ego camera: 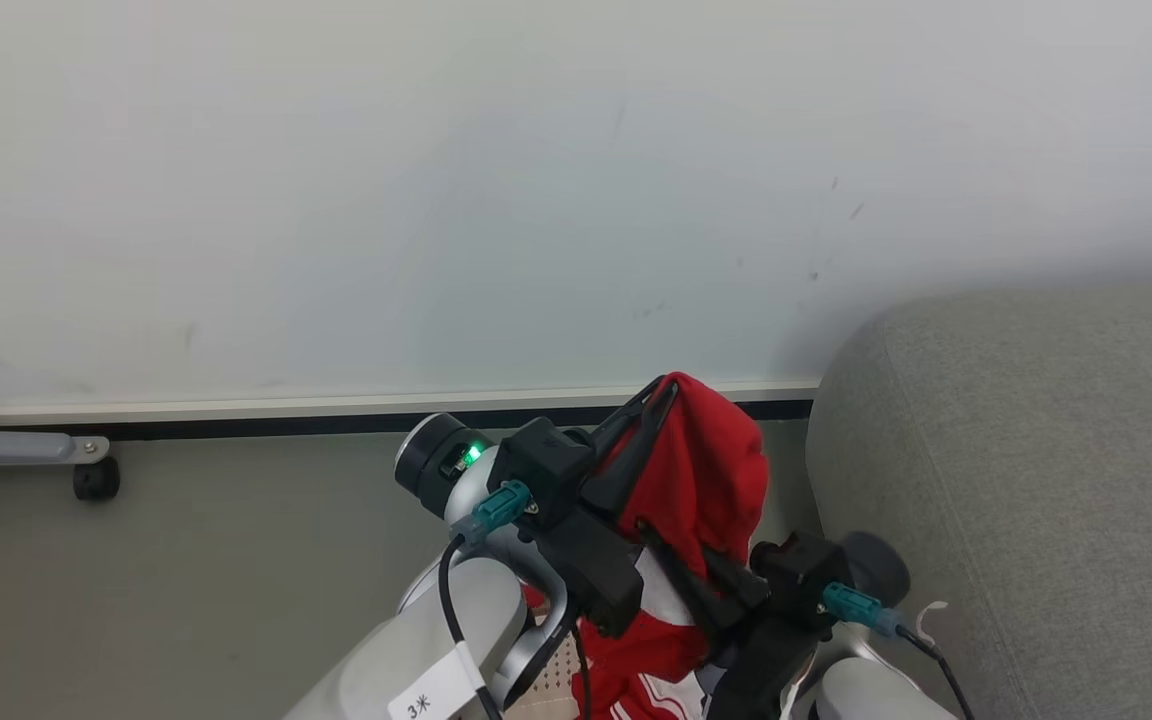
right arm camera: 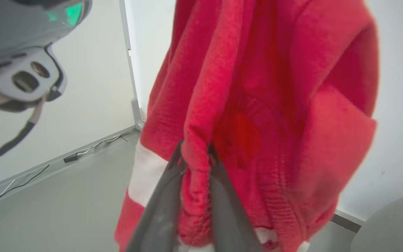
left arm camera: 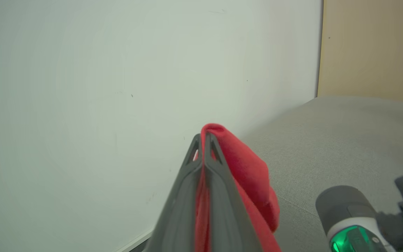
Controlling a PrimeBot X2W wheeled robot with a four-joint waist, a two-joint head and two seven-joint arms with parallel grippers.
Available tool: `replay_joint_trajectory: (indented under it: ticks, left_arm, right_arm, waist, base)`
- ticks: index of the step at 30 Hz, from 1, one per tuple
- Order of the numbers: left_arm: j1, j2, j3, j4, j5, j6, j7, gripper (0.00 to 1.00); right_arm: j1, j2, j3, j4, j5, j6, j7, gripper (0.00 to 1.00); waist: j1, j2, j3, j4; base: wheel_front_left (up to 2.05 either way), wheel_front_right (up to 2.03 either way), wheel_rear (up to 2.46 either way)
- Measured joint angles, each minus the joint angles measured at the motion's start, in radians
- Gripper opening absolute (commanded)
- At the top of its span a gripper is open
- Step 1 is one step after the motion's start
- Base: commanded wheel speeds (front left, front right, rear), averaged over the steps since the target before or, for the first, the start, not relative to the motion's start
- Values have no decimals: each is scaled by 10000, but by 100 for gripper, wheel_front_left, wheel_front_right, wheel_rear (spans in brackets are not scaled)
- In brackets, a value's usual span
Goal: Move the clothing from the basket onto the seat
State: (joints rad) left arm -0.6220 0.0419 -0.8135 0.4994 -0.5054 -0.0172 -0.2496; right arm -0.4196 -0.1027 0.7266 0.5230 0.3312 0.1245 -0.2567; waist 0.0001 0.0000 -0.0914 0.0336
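At the near edge of the head view, a strip of cream perforated surface, judged to be the basket (ego camera: pixel 548 692), shows below the arms, with red-and-white striped fabric hanging toward it. Whether that lower fabric is a second garment or the tail of the held one cannot be determined. Above it, the right gripper (ego camera: pixel 650 530) pinches a lower fold of the clothing (ego camera: pixel 711 470); in the right wrist view its fingers (right arm camera: pixel 166 196) sit close on either side of a bunched red fold. Farther up, the left gripper (left arm camera: pixel 203 137) is pressed together on the top edge of the fabric and holds it raised, so the garment hangs in the air between both arms. The seat (ego camera: pixel 1036 480) lies just to the right and extends far back toward the wall (ego camera: pixel 436 200); the part in view carries no clothing. Judgement: extraction from the basket is largely complete for this garment. The transfer to the right, the release onto the seat, and any remaining garment are not yet done.
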Motion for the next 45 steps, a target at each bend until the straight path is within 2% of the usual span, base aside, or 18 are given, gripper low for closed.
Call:
replay_joint_trajectory:
  ticks: [6,7,9,10,11,20,26,29,36,45]
  left_arm:
    - [218,19,259,38,-138,100,0,0]
    - [263,36,328,56,-219,130,0,21]
    - [337,77,391,113,-391,171,0,40]
    - [371,100,426,125,-408,174,0,76]
    - [407,125,464,119,-412,194,0,98]
    - [818,278,748,165,-529,447,-2,100]
    - [1196,320,765,138,-554,454,-2,100]
    - [1466,362,725,109,-552,466,-2,100]
    - [1810,353,631,79,-552,466,-2,100]
    - [2002,263,522,-25,-552,502,-2,100]
  right_arm:
    - [-244,-169,-10,44,445,0,0,0]
    - [-297,-192,-19,44,495,0,0,0]
    - [-383,-278,-65,44,587,0,0,0]
    - [-416,-334,-100,42,616,0,0,0]
    - [-434,-401,-140,36,662,0,0,0]
    - [-422,-1114,-757,-25,836,0,2,0]
    - [-138,-1672,-1221,-332,857,-29,0,0]
    - [244,-2052,-1540,-616,913,-263,2,0]
    - [399,-2564,-1964,-1277,907,-550,2,0]
    - [174,-2957,-2247,-2011,825,-627,2,0]
  waist:
    - [0,0,28,-56]
    - [0,0,34,-88]
    - [0,0,48,-158]
    - [0,0,55,-193]
    - [0,0,62,-231]
    - [0,1,159,-602]
    - [0,0,210,-941]
    - [0,0,229,-1247]
    - [0,0,262,-1832]
    - [0,0,403,-2815]
  base:
    - [0,0,0]
    - [0,0,0]
    - [0,0,0]
    - [0,0,0]
    - [0,0,0]
    - [0,0,0]
    - [0,0,0]
    - [0,0,0]
    - [0,0,0]
    - [0,0,0]
